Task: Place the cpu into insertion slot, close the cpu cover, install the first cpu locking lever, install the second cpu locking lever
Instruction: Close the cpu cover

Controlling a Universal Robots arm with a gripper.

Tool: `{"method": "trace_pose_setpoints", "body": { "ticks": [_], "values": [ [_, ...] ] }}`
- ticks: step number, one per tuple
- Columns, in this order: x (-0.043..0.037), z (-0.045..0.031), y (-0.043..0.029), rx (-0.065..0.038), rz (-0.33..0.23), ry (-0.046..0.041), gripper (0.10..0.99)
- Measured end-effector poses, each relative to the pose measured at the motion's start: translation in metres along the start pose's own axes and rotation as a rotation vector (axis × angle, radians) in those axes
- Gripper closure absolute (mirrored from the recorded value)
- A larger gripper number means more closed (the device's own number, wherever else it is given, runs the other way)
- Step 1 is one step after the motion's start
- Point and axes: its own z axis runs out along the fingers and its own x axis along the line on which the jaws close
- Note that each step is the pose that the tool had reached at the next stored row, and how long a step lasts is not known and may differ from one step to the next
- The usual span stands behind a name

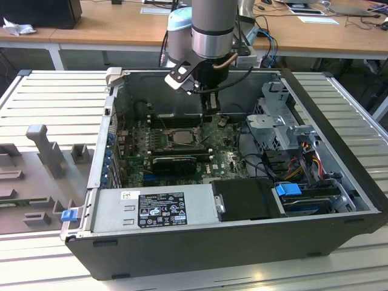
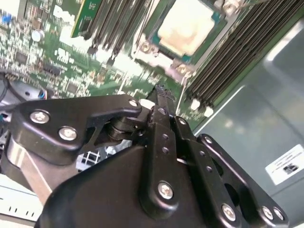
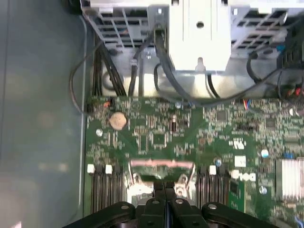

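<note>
1. Exterior view: my gripper (image 1: pixel 210 113) hangs low inside the open computer case (image 1: pixel 242 242), near the insertion slot (image 1: pixel 179 137) on the green motherboard (image 1: pixel 225 161), towards the exterior view's right of it.
2. In both wrist views I see the fingers (image 2: pixel 160 102) pressed flat against each other, fully closed.
3. In the second wrist view the cpu (image 2: pixel 187 26) lies flat in the insertion slot, pale face up, with long memory slots (image 2: pixel 237 47) either side.

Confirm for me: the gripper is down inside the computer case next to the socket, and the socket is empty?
Not empty. In the second wrist view the socket holds the pale chip; the gripper is inside the case beside it.
</note>
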Motion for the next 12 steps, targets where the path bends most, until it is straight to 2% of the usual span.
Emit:
{"method": "trace_pose_setpoints", "body": {
  "ticks": [1,5,12],
  "values": [
    [0.0000,0.0002,0.0032,0.000,0.000,0.0001,0.980],
    [0.0000,-0.0007,0.0068,0.000,0.000,0.0004,0.980],
    [-0.0003,0.0004,0.0242,0.000,0.000,0.0001,0.980]
  ]
}}
